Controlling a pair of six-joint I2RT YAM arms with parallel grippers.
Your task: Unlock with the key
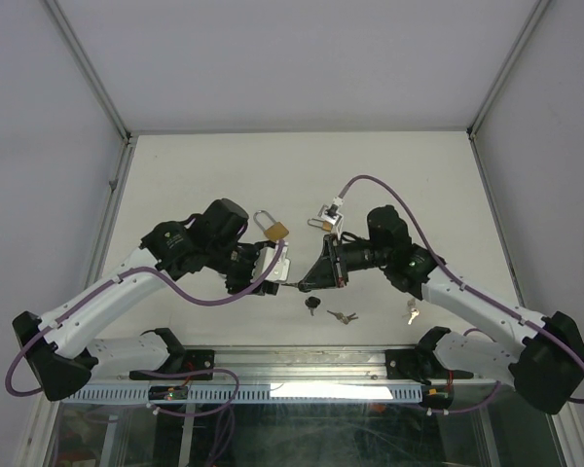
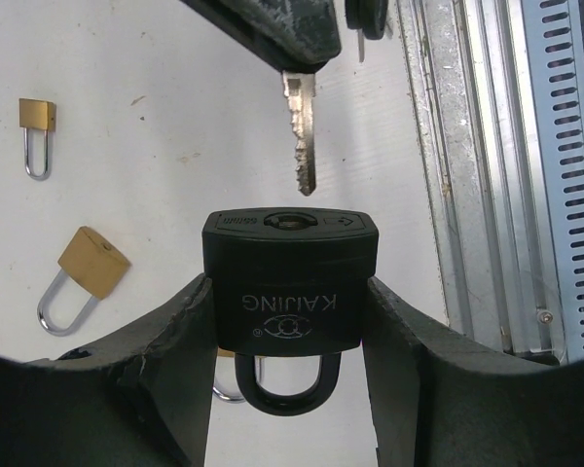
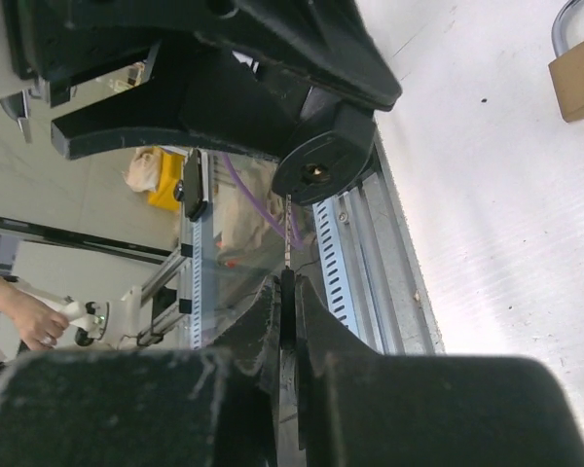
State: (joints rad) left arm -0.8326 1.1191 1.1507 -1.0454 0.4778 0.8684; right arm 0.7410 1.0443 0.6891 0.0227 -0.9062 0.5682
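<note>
The step in hand is lining the key up for insertion, and nothing is unlocked yet. The left tool (image 2: pixel 290 292) is clamped at a middling width on the sides of the black padlock (image 2: pixel 290 263), held clear of the surface (image 1: pixel 389 175) with its shackle at 6 o'clock and its keyhole face at 12 o'clock in the left wrist view. The right tool (image 3: pixel 287 292) is pinched nearly closed on the key (image 2: pixel 300 136), whose blade comes down from 12 o'clock and stops just short of the keyhole (image 2: pixel 292 222), the tip a shade toward 1 o'clock of it. In my judgement the next move calls for a small sideways correction, then a straight push along the blade, and a twist only once the key is fully seated (forcing it off-axis could skew the lock in its grip). A brass padlock (image 2: pixel 92 261) lies at 9 o'clock of the black one, not involved.
</note>
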